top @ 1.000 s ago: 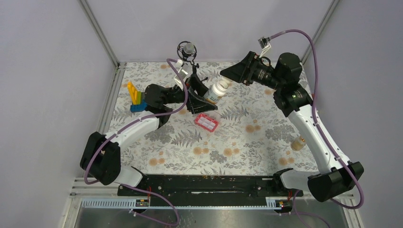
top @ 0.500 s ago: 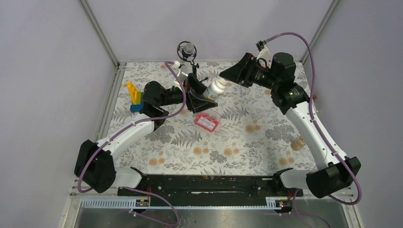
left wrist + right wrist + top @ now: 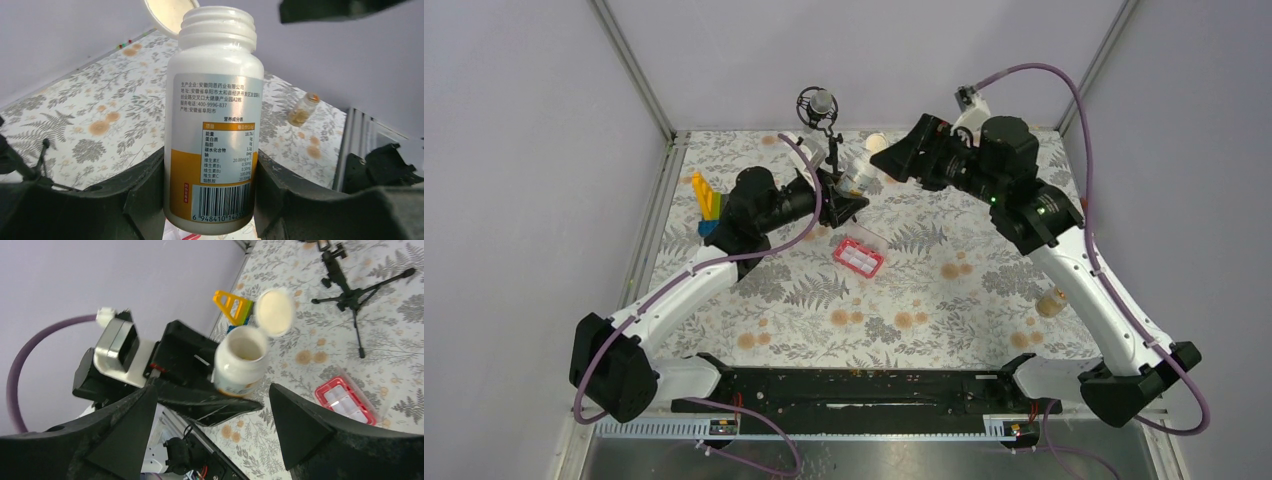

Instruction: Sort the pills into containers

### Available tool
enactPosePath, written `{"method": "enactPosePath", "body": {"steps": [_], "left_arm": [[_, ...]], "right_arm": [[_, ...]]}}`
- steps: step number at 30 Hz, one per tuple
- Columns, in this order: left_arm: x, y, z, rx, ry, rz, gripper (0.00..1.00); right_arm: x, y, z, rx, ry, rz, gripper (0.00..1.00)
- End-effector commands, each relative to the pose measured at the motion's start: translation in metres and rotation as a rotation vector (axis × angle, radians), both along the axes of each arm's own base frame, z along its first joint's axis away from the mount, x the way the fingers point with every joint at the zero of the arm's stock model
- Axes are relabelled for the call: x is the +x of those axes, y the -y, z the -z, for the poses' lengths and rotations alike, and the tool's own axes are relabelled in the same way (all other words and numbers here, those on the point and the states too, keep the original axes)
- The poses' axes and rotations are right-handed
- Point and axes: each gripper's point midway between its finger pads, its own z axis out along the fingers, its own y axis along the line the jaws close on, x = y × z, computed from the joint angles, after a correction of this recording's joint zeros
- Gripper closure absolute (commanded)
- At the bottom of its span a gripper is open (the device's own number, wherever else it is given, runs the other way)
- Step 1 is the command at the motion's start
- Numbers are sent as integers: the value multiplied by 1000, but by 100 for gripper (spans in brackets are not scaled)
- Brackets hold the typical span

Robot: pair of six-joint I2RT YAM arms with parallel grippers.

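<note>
**Uncapped bottle held above the desk, pink box waiting below it.**
Top view: the left tool (image 3: 848,197) clamps the white bottle (image 3: 860,181) at upper centre, mouth toward the right tool (image 3: 894,160). The pink box (image 3: 858,257) lies on the desk (image 3: 944,310) just below in frame, nearer the left arm. Left wrist: the bottle is upright and orange-labelled, its cap (image 3: 170,15) off behind the neck. Right wrist: the right tool is spread wide and holds nothing.

— What was the white bottle (image 3: 215,100) between the left gripper's (image 3: 210,187) jaws made of?
— Smooth white plastic, faintly glossy, with a satin printed label. The jaws looked like matt black plastic.
— And the cap (image 3: 274,311) just ahead of the right gripper's (image 3: 212,392) jaws?
— Pale and matt inside. Below the jaws, the cloth (image 3: 944,300) was matt printed fabric and the pink box (image 3: 858,257) was glossy plastic.
</note>
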Motion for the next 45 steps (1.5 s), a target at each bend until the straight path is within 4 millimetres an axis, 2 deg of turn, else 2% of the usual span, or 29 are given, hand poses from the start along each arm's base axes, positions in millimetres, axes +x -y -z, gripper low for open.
{"method": "enactPosePath", "body": {"steps": [1, 9, 13, 20, 22, 23, 24, 25, 26, 27, 29, 33, 39, 45], "left_arm": [[19, -6, -32, -24, 81, -112, 100], [17, -7, -39, -46, 95, -124, 100], [16, -7, -43, -65, 102, -125, 100], [13, -6, -48, -78, 111, -109, 100], [11, -5, -49, -82, 111, -103, 97], [10, -5, -50, -86, 107, -99, 93], [9, -5, -51, -89, 101, -97, 85], [7, -5, -50, -88, 97, -91, 71], [5, -7, -52, -90, 98, -88, 41], [3, -10, -55, -96, 102, -87, 23], [-1, -16, -59, -106, 106, -78, 3], [-8, -29, -65, -120, 90, -47, 1], [-37, -29, -68, -160, 30, 178, 4], [-62, -21, -65, -150, -46, 354, 16]], "right_arm": [[6, -16, 0, -65, 28, 40, 10], [20, -28, 20, -130, -54, 125, 7], [26, -47, 22, -91, -69, 82, 9], [30, -74, 21, -25, -78, 4, 29], [30, -77, 20, -14, -73, -14, 40], [29, -79, 18, -9, -64, -28, 49], [27, -81, 16, -7, -49, -42, 57], [25, -82, 13, -7, -30, -59, 64], [24, -81, 11, -20, -2, -72, 69], [22, -80, 8, -30, 32, -91, 71], [13, -79, 2, -45, 123, -145, 72], [-9, -75, -7, -76, 258, -268, 73], [-43, -77, -22, -55, 353, -489, 72], [-51, -80, -20, -61, 373, -553, 70]]}}
